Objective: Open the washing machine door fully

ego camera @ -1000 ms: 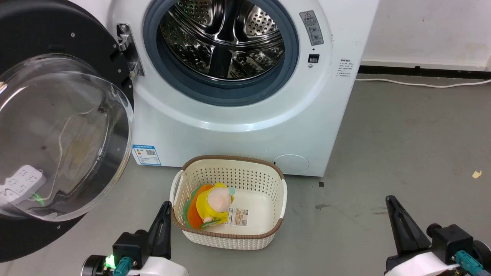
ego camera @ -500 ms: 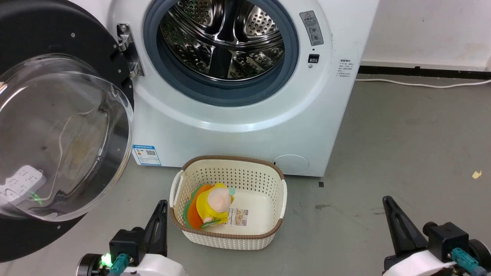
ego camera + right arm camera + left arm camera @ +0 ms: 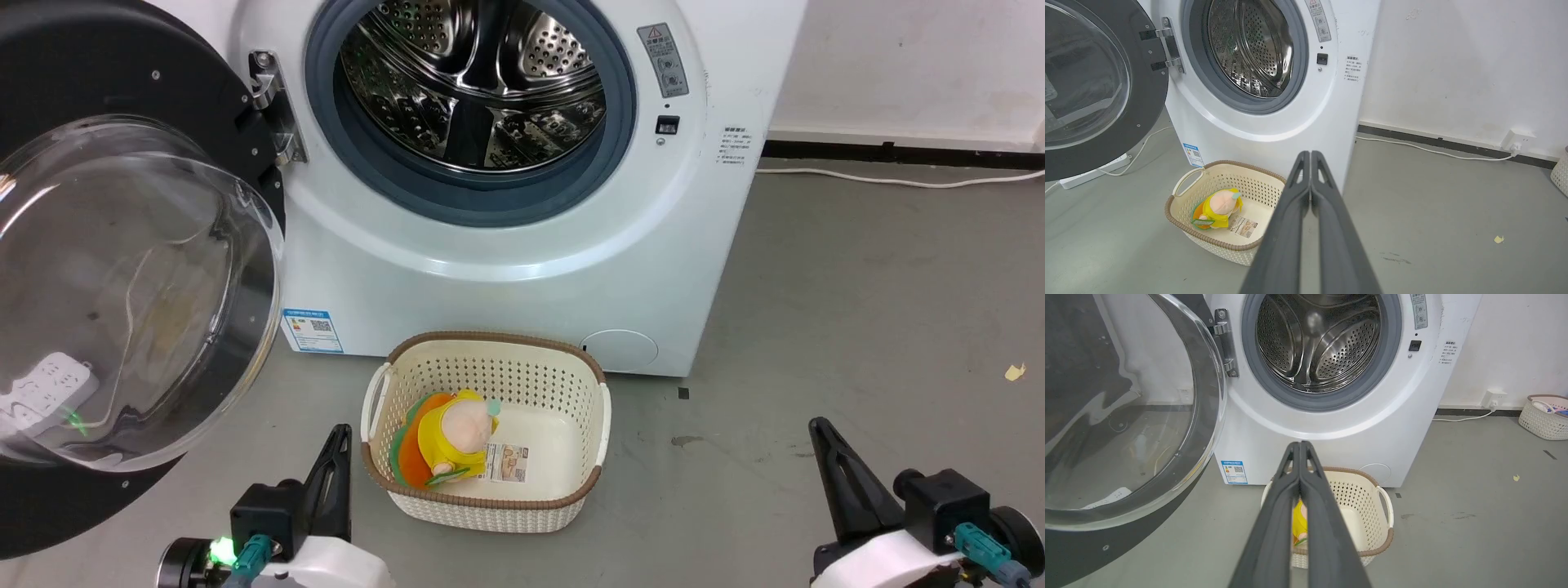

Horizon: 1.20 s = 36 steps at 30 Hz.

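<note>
Door state: the washing machine door [image 3: 122,278] is swung out to the robot's left on its hinge [image 3: 273,106], with the glass bowl facing the head camera and the drum [image 3: 482,82] mouth fully exposed. It looks at or near full travel. Whether the hinge has any swing left can't be told.

The left gripper [image 3: 337,433] sits low, fingers pressed together and empty, just beside the basket [image 3: 490,339] and apart from the door. The right gripper [image 3: 816,425] is also closed and empty, low over bare floor [image 3: 857,286], well apart from everything.

Risks from here:
- If more swing is needed, closed fingertips pushing on the glossy frame or domed glass will likely skid off. Push the frame, not the glass.
- Driving past the stop would load the hinge.
- A door left short of the stop may drift back.
- The basket with the toy [image 3: 453,433] sits between the arms, so a left-arm sweep could clip its handle.
- The power strip [image 3: 1094,171] and its cable lie on the floor under the door and could snag if the base rolls that way.
</note>
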{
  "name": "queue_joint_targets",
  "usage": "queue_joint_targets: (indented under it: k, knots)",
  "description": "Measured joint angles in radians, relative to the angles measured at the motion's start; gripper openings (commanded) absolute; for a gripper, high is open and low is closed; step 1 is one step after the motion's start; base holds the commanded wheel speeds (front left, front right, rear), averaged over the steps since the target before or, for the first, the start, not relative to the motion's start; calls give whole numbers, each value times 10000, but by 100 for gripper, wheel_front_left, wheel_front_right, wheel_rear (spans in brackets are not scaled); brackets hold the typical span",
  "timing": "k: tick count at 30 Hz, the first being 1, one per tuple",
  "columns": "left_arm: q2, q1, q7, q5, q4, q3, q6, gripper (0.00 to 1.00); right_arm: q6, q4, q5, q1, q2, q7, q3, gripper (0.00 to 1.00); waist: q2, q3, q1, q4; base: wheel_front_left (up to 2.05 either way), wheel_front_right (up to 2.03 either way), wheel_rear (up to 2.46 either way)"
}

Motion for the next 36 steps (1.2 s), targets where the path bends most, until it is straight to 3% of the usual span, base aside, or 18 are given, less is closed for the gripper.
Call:
queue_joint_targets:
  k: [36]
  knots:
    - [-140,-35,704,506,-395,520,-88,0,0,-238,-98,-155,0,713,173,0,0,-15,-1,1,0,0,0]
